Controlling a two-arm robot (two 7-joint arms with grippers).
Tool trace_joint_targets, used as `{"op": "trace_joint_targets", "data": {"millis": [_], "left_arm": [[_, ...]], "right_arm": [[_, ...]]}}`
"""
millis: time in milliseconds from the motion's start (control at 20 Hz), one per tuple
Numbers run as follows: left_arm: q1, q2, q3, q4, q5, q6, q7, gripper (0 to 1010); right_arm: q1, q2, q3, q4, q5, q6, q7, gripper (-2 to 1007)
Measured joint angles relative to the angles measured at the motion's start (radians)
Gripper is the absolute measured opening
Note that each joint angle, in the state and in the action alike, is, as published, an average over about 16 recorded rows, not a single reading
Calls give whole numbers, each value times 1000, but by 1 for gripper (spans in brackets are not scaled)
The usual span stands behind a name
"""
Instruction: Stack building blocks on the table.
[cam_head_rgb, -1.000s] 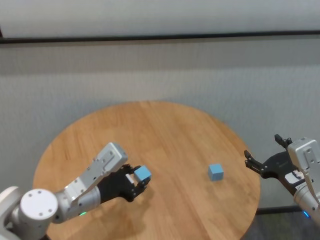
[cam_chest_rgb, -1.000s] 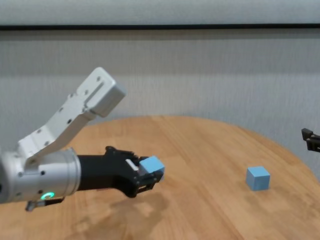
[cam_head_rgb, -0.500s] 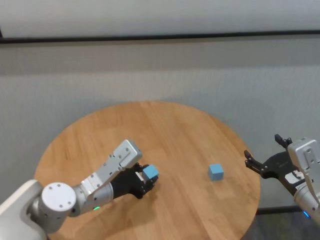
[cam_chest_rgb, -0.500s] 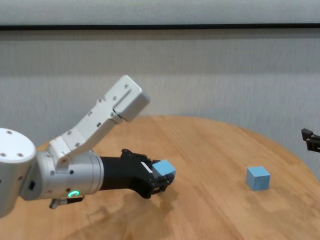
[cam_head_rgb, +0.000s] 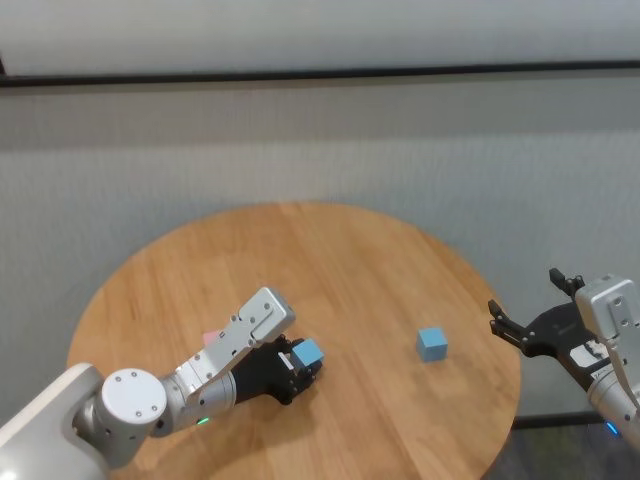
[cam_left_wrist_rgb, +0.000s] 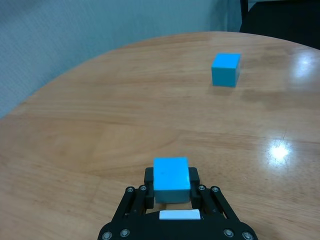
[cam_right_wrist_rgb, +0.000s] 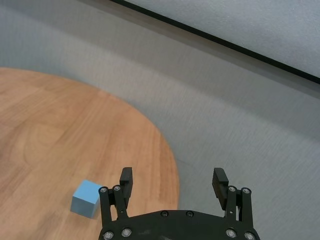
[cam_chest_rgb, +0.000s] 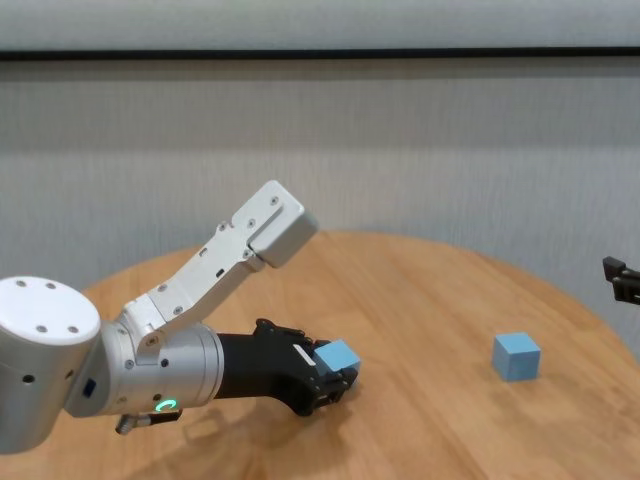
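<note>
My left gripper (cam_head_rgb: 303, 362) is shut on a light blue block (cam_head_rgb: 308, 351) and holds it low over the round wooden table (cam_head_rgb: 330, 260), left of centre. The held block also shows in the left wrist view (cam_left_wrist_rgb: 171, 178) and the chest view (cam_chest_rgb: 338, 355). A second light blue block (cam_head_rgb: 431, 344) rests on the table at the right; it shows too in the chest view (cam_chest_rgb: 515, 356), left wrist view (cam_left_wrist_rgb: 225, 69) and right wrist view (cam_right_wrist_rgb: 86, 198). A sliver of the pale pink block (cam_head_rgb: 211, 339) shows behind my left forearm. My right gripper (cam_right_wrist_rgb: 172, 182) is open and empty, parked beyond the table's right edge (cam_head_rgb: 510, 327).
A grey wall (cam_head_rgb: 320, 140) rises behind the table. The table edge curves close to the right gripper. Bare wood lies between the two blue blocks.
My left gripper has moved to the right and lower with the blue block in it. The pink block has come into view behind the forearm. The right arm has not moved.
</note>
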Motion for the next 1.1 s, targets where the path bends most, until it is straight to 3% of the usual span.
{"op": "trace_joint_targets", "data": {"millis": [300,600,850,1100], "left_arm": [[-3,-7,-9,16,1,-2,1,423],[1,-4,-22,6,-8,4,-3,514],[15,15,-44,-41,-29,15,-7,649],[38,51,-77,-115,-54,24,0,807]], "right_arm": [[0,0,0,0,0,0,0,1005],[0,0,0,0,0,0,0,1005],[0,0,0,0,0,0,0,1005],[0,0,0,0,0,0,0,1005]]}}
